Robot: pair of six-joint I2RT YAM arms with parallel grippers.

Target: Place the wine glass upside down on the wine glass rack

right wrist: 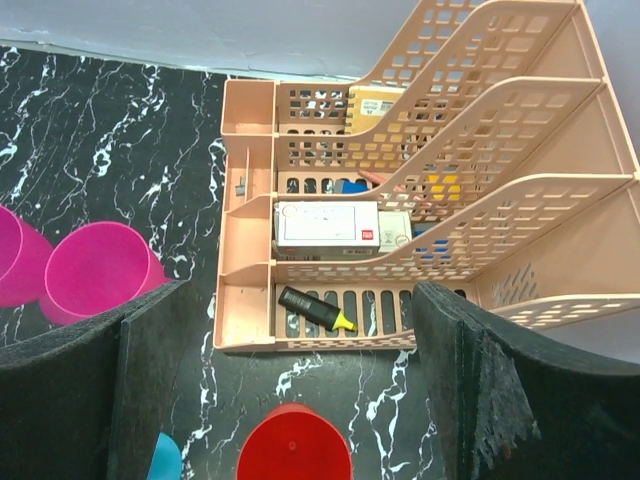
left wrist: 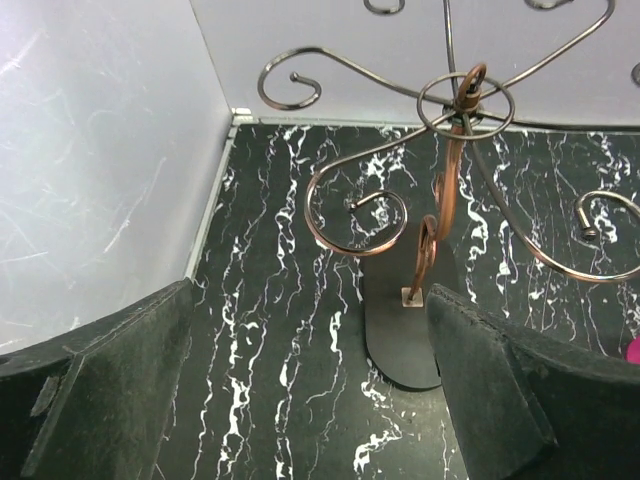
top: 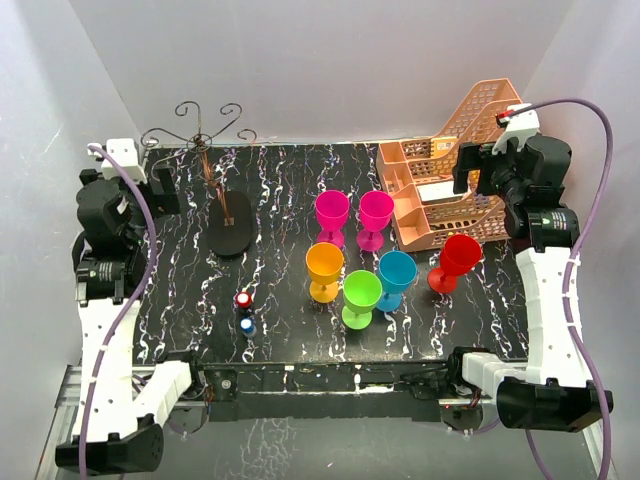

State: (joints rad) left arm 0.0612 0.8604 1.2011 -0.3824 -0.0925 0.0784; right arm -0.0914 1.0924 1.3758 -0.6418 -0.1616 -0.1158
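Observation:
The wine glass rack (top: 205, 140) stands at the back left: dark wire scroll arms, a copper stem and a flat black oval base (top: 232, 225). It hangs empty. Several plastic wine glasses stand upright mid-table: two magenta (top: 332, 212), orange (top: 325, 265), green (top: 361, 293), blue (top: 397, 272) and red (top: 460, 255). My left gripper (top: 163, 187) is open and empty, left of the rack; its wrist view shows the rack stem (left wrist: 452, 190) just ahead. My right gripper (top: 468, 172) is open and empty, high above the peach tray rack.
A peach plastic tray rack (top: 450, 190) with boxes and a highlighter (right wrist: 315, 308) stands at the back right, under my right gripper. Two small round objects, red (top: 243, 299) and blue (top: 247, 325), lie near the front. White walls close in the table.

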